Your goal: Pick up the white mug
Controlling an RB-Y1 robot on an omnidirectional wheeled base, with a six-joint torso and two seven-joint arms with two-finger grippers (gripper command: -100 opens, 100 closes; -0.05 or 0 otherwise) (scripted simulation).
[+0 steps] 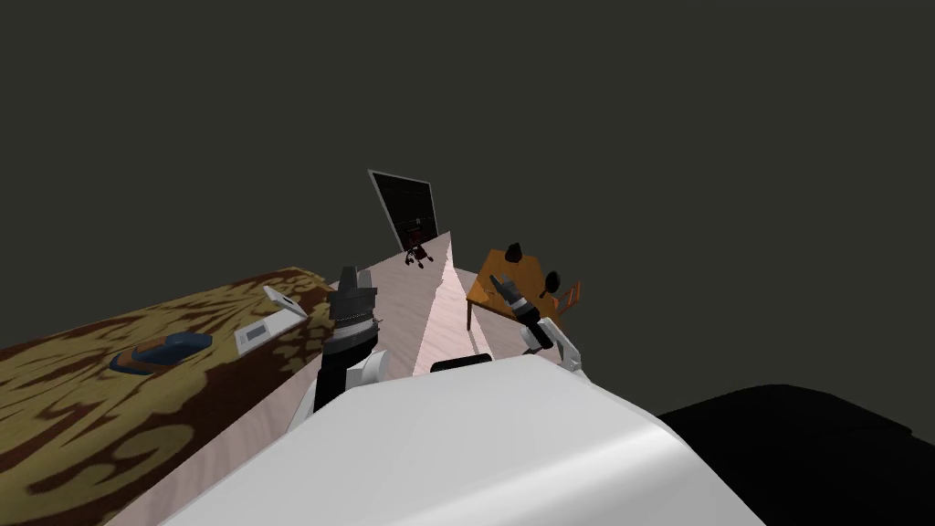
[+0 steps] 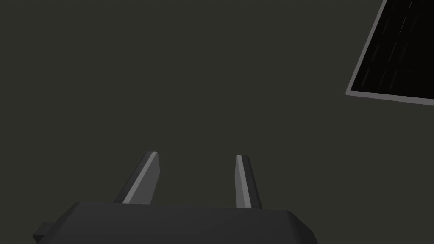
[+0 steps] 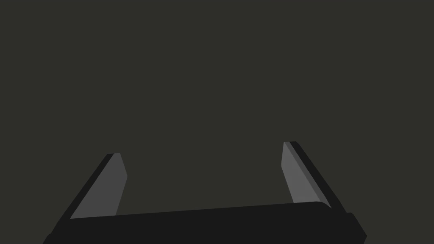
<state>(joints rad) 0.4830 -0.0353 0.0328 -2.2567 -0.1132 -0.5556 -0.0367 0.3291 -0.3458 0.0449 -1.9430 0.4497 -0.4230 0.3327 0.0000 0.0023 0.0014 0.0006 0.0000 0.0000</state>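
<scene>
While left claw (image 2: 197,155) and right claw (image 3: 203,148) gape empty, swirl-patterned brown-gold surface (image 1: 73,411), flat orange table (image 1: 484,289).

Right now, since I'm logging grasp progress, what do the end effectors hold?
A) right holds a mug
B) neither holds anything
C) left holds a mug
B: the left end effector and right end effector both show fingers apart with nothing between them.

The floor (image 1: 411,310) is pale, smooth wood planking; the table (image 1: 482,290) is orange wood; the wall (image 1: 548,110) and the left gripper (image 2: 197,154) are matt grey.
</scene>
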